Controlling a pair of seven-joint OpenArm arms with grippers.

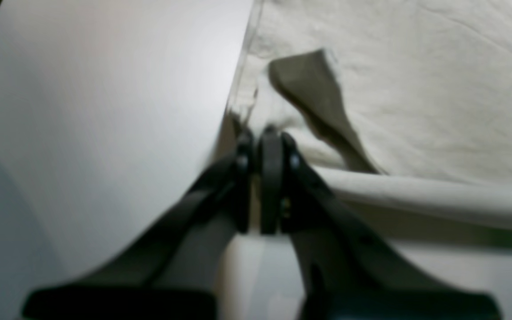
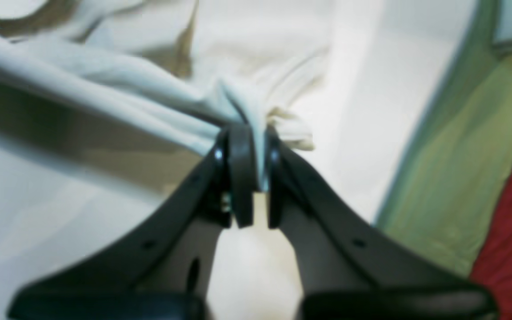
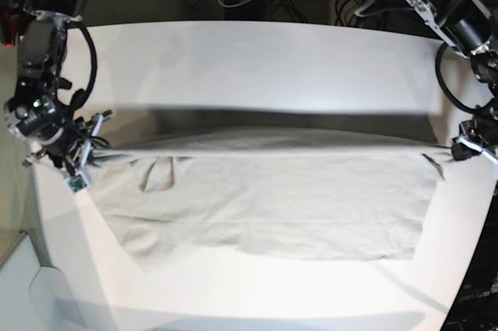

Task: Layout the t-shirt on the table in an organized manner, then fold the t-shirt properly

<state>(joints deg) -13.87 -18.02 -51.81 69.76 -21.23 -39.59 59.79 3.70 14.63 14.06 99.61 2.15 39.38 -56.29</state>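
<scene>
While both arms hold it by its far edge, the t-shirt (image 3: 264,206) lies spread across the middle of the white desk (image 3: 257,58), its far hem lifted into a taut straight line running from 9 o'clock to 3 o'clock in the base view. A band of shadow falls on the desk just beyond that raised edge. At 9 o'clock the right gripper (image 2: 249,146) has its fingers (image 2: 240,178) pressed together on a bunched corner of the cloth, which fans out from the pinch toward 10 o'clock in the right wrist view. At 3 o'clock the left gripper (image 1: 262,138) is likewise clamped on the shirt's other far corner, with a rolled fold of fabric stretching away toward 9 o'clock. The near part of the shirt rests flat, lightly creased, with a small loop-shaped wrinkle toward 9 o'clock.
</scene>
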